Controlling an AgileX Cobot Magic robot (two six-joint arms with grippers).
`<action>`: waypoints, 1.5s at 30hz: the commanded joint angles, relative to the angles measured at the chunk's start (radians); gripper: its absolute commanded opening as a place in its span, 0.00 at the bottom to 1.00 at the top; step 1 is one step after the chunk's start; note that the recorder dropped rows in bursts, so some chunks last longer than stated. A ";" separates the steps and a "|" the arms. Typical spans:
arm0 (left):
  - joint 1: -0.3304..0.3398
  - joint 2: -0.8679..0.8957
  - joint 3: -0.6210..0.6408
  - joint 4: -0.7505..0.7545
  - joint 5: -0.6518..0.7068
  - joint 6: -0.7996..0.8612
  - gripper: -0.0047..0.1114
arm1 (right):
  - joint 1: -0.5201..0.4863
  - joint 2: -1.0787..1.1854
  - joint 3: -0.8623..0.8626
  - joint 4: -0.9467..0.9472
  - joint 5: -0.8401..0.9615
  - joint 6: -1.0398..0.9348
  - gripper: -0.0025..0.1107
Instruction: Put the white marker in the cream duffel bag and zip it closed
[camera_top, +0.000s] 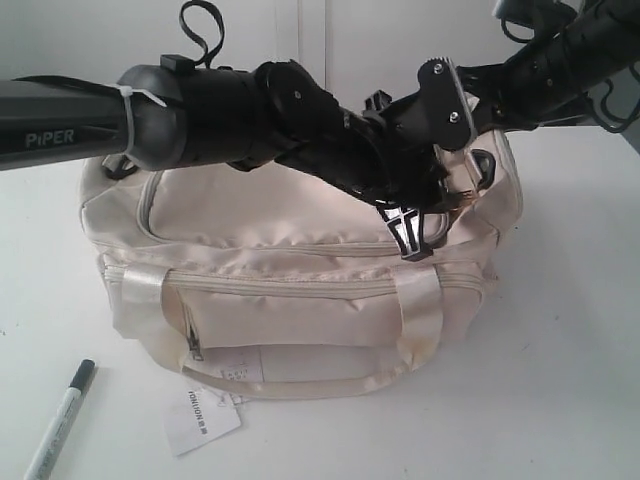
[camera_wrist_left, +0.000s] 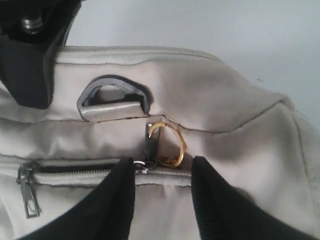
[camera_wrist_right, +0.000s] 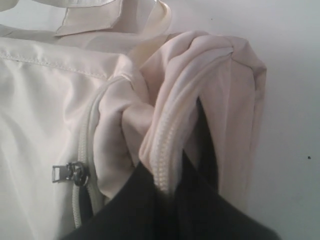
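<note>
**Desk:** Where is the marker sitting?

**Operator:** I'm seeing the slim white marker with the dark cap (camera_top: 60, 420) lying on the white bench (camera_top: 560, 380), at the near-left corner of the exterior view. It is lying outside the large cream satin duffel bag (camera_top: 280, 300) and well apart from it. A white paper tag (camera_top: 200, 425) is lying at the bag's front edge.

**Desk:** And the hands?

**Operator:** Both arms are reaching over the bag's right end. The left hand (camera_wrist_left: 163, 165) is standing part-wide and gripping nothing. Its two black fingers (camera_wrist_left: 120, 200) are sitting either side of a small gold ring pull (camera_wrist_left: 170, 145) on the zip line. The right hand (camera_wrist_right: 165, 182) is pinching narrow on a bunched fold of the bag's zip edge, and a dark gap is showing beside that fold. A grey metal zip slider (camera_wrist_right: 67, 172) is hanging near it, on the neighbouring zip.
</note>
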 joint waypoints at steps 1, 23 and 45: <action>-0.017 0.000 0.002 -0.020 0.021 0.156 0.44 | -0.002 -0.019 -0.004 0.021 0.075 0.005 0.02; -0.050 0.094 -0.002 -0.020 -0.191 0.273 0.29 | -0.002 -0.019 -0.004 0.053 0.094 -0.022 0.02; -0.059 0.017 -0.005 -0.020 -0.050 0.168 0.04 | -0.002 -0.019 -0.004 0.051 0.090 -0.024 0.02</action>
